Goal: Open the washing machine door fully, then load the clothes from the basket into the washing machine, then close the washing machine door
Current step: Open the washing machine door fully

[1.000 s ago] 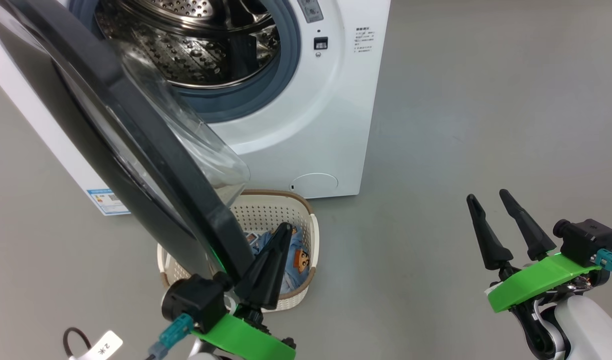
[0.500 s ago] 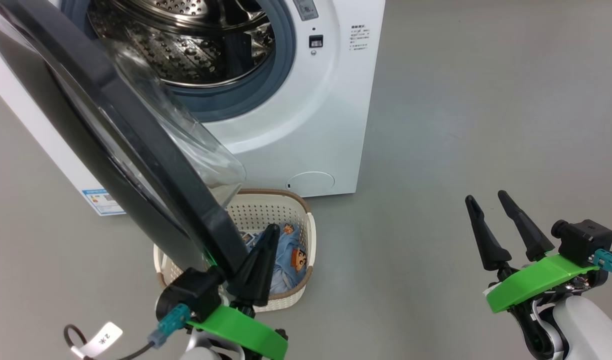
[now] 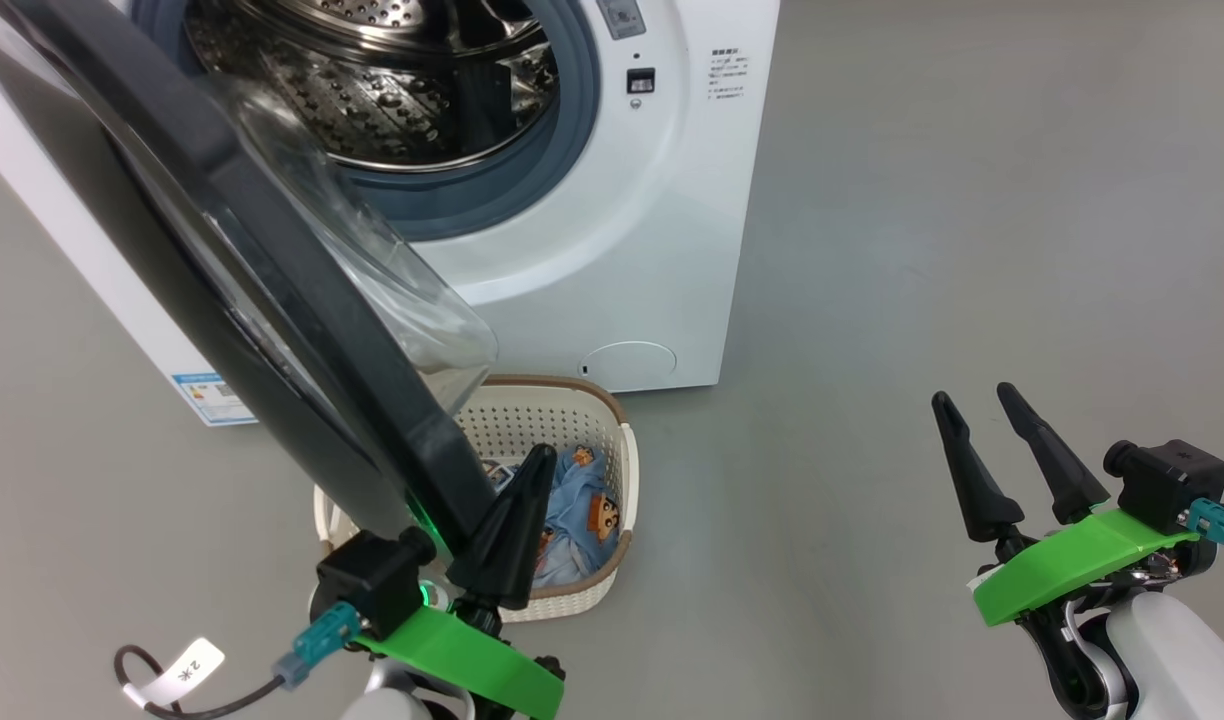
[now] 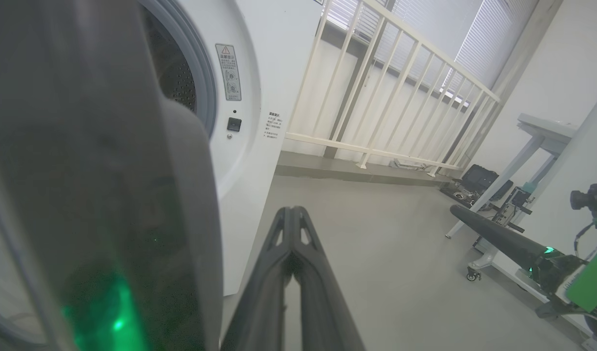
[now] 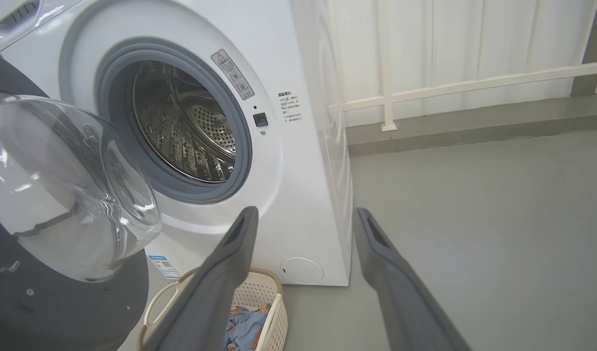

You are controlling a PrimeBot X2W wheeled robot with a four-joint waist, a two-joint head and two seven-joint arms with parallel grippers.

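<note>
Step in hand: opening, not finished. The washing machine door [image 3: 272,300] stands part way out from the washing machine [image 3: 622,230], hinged on the left, with its glass bowl facing the drum [image 3: 392,90]. The left gripper [image 3: 532,472] has its fingers pressed together, holding nothing. It lies along the inner side of the door's free edge; touching or just beside, cannot tell. The right gripper [image 3: 1002,405] is spread and empty over the floor [image 3: 922,200], well apart from the machine. The basket [image 3: 627,455] sits on the floor at the foot of the machine front, partly under the door's lower edge. The clothes [image 3: 582,505] are inside it, none in the drum. Next move, as I judge it: push the door edge further outward until it is wide open, clearing the basket, then reach for the clothes.
</note>
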